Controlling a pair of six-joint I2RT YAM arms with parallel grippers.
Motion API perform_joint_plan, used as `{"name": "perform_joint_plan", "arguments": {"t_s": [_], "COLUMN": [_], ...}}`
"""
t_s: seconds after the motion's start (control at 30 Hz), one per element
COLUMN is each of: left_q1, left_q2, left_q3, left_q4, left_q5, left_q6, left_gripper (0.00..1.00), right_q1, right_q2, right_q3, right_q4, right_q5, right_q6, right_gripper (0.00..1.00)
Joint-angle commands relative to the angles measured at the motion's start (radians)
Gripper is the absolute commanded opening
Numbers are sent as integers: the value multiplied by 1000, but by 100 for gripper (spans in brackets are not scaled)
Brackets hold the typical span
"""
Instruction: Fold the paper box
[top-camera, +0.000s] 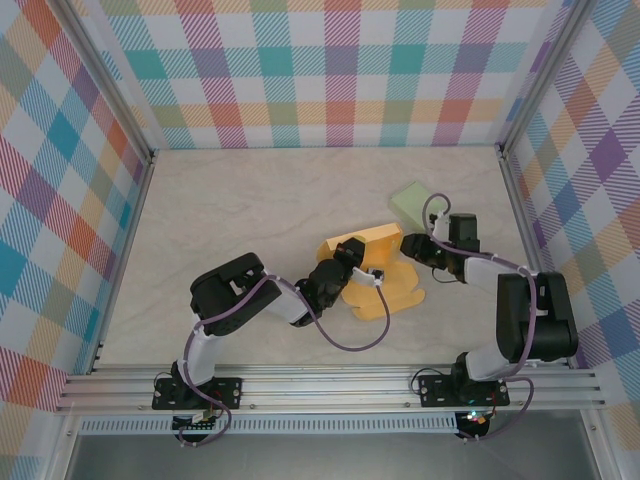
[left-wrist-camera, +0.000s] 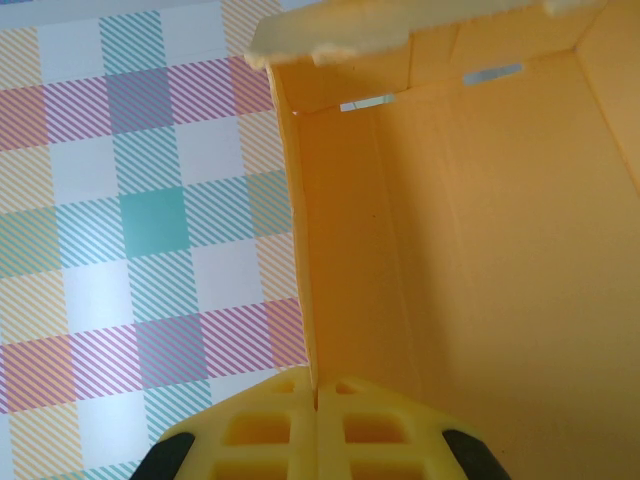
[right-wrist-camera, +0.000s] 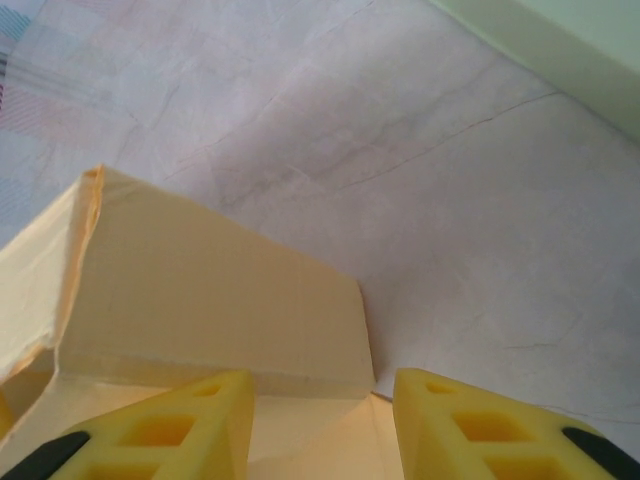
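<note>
The yellow paper box (top-camera: 383, 287) lies partly folded mid-table, its back wall (top-camera: 365, 240) raised and a flap spread flat toward the front. My left gripper (top-camera: 350, 260) is at the box's left side; in the left wrist view its fingertips (left-wrist-camera: 318, 400) are shut on the thin edge of an upright side wall (left-wrist-camera: 345, 240), with the box's inside (left-wrist-camera: 490, 260) to the right. My right gripper (top-camera: 412, 246) is at the right end of the back wall. It stands open (right-wrist-camera: 320, 405), straddling the wall's corner (right-wrist-camera: 220, 300) without pinching it.
A pale green box (top-camera: 417, 201) lies behind the yellow box toward the right, also seen as the green box's edge (right-wrist-camera: 560, 45) in the right wrist view. Checked walls (top-camera: 320, 70) and metal rails enclose the marbled tabletop (top-camera: 240, 210).
</note>
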Motion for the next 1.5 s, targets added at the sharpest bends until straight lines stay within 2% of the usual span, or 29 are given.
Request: {"name": "perform_joint_plan", "arguments": {"t_s": [0.0, 0.23, 0.63, 1.1, 1.37, 1.47], "left_q1": [10, 10, 7, 4, 3, 3], "left_q2": [25, 26, 21, -2, -14, -42], "left_q3": [7, 4, 1, -6, -7, -14], "left_q4": [-8, -7, -8, -46, -39, -51], "left_q5": [7, 13, 24, 35, 42, 56], "left_q6": [18, 24, 18, -29, -67, -108], "left_gripper": [0, 0, 0, 0, 0, 0], "right_q1": [39, 70, 93, 190, 221, 236], "right_q2": [-32, -62, 37, 105, 170, 191], "right_q3": [-24, -36, 23, 9, 60, 77], "right_q4": [35, 55, 145, 299, 283, 283], "right_q5": [18, 77, 127, 389, 484, 528], "right_q6": [-47, -67, -86, -90, -103, -110], "right_gripper": [43, 46, 51, 49, 39, 30]}}
